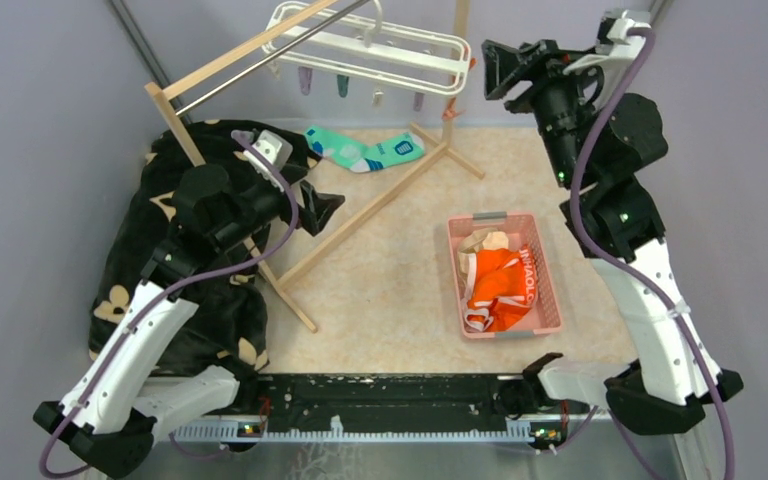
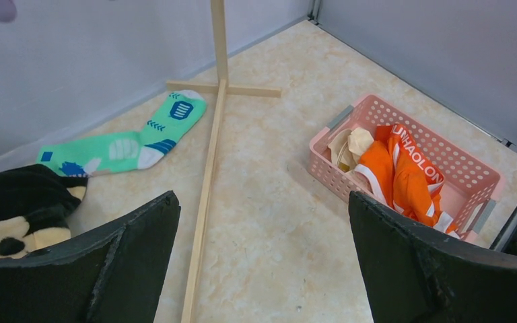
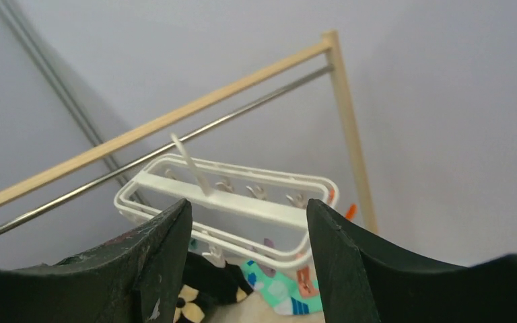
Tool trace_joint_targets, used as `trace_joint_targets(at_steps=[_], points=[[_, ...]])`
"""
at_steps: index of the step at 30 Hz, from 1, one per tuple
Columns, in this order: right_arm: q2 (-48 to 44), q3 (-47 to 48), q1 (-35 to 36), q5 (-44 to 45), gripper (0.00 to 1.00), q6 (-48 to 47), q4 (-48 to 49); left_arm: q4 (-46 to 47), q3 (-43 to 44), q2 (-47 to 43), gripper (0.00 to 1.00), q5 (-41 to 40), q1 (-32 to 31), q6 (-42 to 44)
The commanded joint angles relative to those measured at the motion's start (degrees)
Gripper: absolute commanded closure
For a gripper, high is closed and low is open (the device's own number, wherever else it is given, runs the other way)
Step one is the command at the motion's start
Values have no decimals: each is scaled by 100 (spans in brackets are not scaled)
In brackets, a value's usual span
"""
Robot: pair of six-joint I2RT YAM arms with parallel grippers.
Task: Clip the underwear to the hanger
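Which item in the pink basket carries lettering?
The orange underwear, with waistband lettering, filling the near part of the basket; the beige cloth at its far end is plain.

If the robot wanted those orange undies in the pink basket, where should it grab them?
Probably the lettered waistband of the underwear, coming straight down from above: it lies on top, and the basket walls block any sideways approach.

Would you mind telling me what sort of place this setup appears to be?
Probably a robot test cell staged as a laundry corner: grey partition walls enclose the table, a wooden rack carries a white clip hanger, and a pink basket holds orange underwear.
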Motion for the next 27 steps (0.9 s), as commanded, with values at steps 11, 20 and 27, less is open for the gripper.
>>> trace_joint_targets(at_steps=[11,20,27], points=[[-469,-481,-1228,-376,36,1704,-1925,186,479,445,0,-452,0,195],[-594,-1196,-2151,-2033,36,3282,-1191,76,605,549,0,-786,5,265],[-686,-2072,-2704,-3075,36,4859,-137,22,638,528,0,-873,2,369]])
